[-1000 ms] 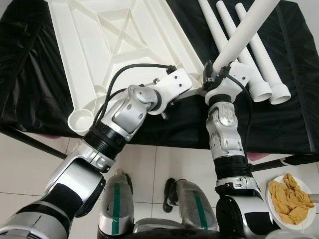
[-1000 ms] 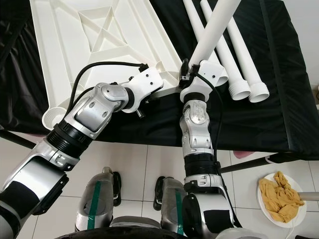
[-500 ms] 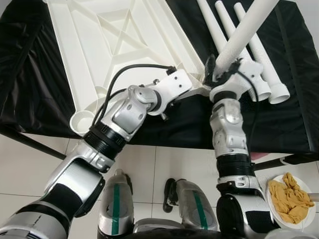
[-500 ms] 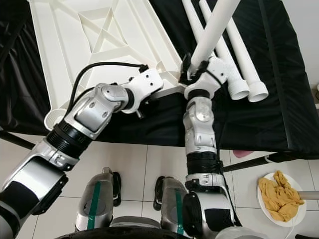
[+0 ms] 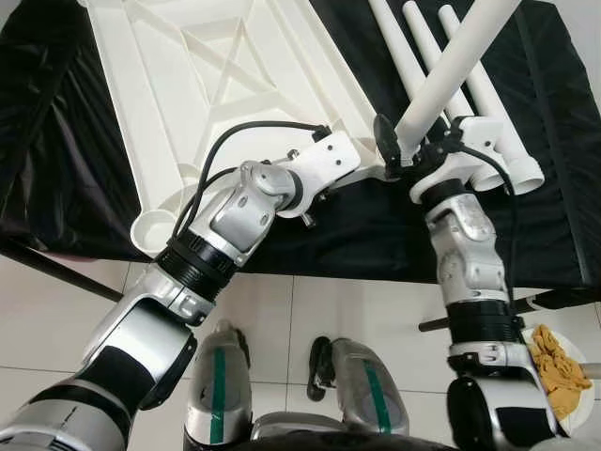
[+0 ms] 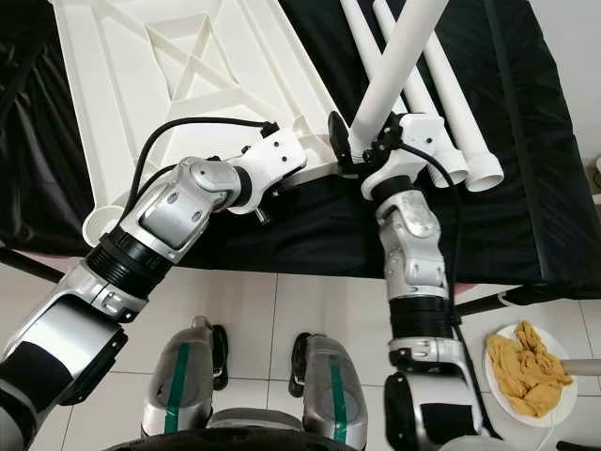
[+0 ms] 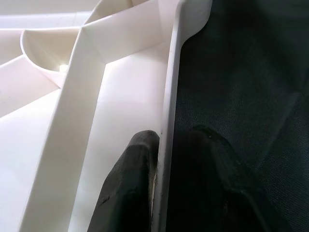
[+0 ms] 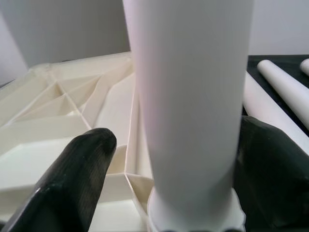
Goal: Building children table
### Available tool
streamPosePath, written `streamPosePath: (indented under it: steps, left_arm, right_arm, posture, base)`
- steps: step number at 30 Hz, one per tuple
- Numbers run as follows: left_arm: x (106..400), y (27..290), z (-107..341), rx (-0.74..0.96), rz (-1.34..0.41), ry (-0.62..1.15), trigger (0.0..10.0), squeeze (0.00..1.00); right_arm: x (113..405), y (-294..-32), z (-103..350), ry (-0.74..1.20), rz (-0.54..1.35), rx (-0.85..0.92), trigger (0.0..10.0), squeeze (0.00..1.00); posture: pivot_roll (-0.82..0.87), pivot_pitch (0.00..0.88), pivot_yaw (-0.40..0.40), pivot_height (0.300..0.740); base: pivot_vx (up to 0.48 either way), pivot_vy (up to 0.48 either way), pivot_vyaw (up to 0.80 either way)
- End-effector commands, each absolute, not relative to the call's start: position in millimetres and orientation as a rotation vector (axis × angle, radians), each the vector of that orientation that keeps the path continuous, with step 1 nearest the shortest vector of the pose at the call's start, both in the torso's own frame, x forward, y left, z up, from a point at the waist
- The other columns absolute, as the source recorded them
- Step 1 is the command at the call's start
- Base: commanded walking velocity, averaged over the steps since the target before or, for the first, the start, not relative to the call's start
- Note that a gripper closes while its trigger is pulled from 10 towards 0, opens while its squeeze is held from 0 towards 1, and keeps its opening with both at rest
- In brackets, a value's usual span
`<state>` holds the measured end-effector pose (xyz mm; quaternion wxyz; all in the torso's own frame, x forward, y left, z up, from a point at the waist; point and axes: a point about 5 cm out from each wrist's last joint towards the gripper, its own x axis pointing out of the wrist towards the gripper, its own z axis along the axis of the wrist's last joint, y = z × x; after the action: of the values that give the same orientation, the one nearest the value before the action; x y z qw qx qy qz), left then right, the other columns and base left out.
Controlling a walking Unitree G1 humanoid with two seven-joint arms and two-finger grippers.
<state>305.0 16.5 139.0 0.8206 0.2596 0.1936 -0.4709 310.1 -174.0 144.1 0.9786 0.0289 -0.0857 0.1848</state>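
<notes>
Your right gripper [image 6: 362,143] is open around the white leg [image 6: 399,56] above the tabletop [image 5: 188,85] corner; left gripper [image 7: 164,193] pinches its rim. Smooth, rigid plastic: hold low, near the thread.

Since the earlier frames, your right gripper [image 5: 399,150] has turned around the raised table leg [image 5: 451,64], whose lower end still sits at the near corner of the upturned tabletop [image 5: 235,85]. The right forearm has shifted outward to the robot's right and the wrist has turned sideways.
</notes>
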Motion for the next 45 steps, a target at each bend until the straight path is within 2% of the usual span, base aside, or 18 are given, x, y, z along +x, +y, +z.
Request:
streamPosePath:
  steps: [1, 5, 16, 17, 19, 20, 34, 45]
  left_arm:
    - [302.2, 12.9, 139.1, 0.55, -1.046, 0.426, 10.0, 0.0]
    - [302.3, 13.5, 139.5, 0.552, -1.046, 0.425, 10.0, 0.0]
    - [302.2, 14.8, 140.1, 0.555, -1.044, 0.424, 10.0, 0.0]
    - [302.8, 16.0, 140.7, 0.556, -1.04, 0.423, 10.0, 0.0]
    - [303.0, 16.3, 140.8, 0.557, -1.039, 0.423, 10.0, 0.0]
    - [303.1, 16.4, 140.9, 0.558, -1.038, 0.422, 10.0, 0.0]
    - [303.3, 14.2, 141.6, 0.565, -1.047, 0.413, 10.0, 0.0]
    - [299.3, 10.8, 139.2, 0.569, -1.069, 0.41, 10.0, 0.0]
  right_arm:
    - [313.5, -178.4, 143.2, -0.152, 0.423, 0.05, 10.0, 0.0]
    - [322.1, -190.9, 148.3, -0.137, 0.482, 0.008, 10.0, 0.0]
    - [327.1, -195.5, 144.9, -0.059, 0.648, -0.044, 10.0, 0.0]
    - [325.2, -194.2, 140.5, -0.034, 0.708, -0.041, 6.4, 0.0]
    - [325.0, -194.3, 139.5, -0.031, 0.719, -0.039, 6.4, 0.0]
    - [325.0, -194.4, 139.1, -0.031, 0.724, -0.035, 0.0, 0.0]
    - [324.4, -197.9, 139.2, -0.044, 0.741, -0.019, 0.0, 0.0]
    - [321.0, -200.2, 135.4, -0.078, 0.661, 0.024, 0.0, 0.0]
  posture:
    - [0.02, 0.03, -0.041, 0.74]
    - [0.02, 0.029, -0.041, 0.74]
    - [0.04, 0.024, -0.041, 0.74]
    - [0.04, 0.017, -0.041, 0.74]
    - [0.04, 0.017, -0.041, 0.74]
    - [0.04, 0.016, -0.041, 0.74]
    - [0.03, 0.002, -0.036, 0.74]
    - [0.03, 0.0, -0.039, 0.74]
  base:
    - [0.0, 0.0, 0.0]
    - [0.0, 0.0, 0.0]
    - [0.0, 0.0, 0.0]
    - [0.0, 0.0, 0.0]
    - [0.0, 0.0, 0.0]
    - [0.0, 0.0, 0.0]
    - [0.0, 0.0, 0.0]
    - [0.0, 0.0, 0.0]
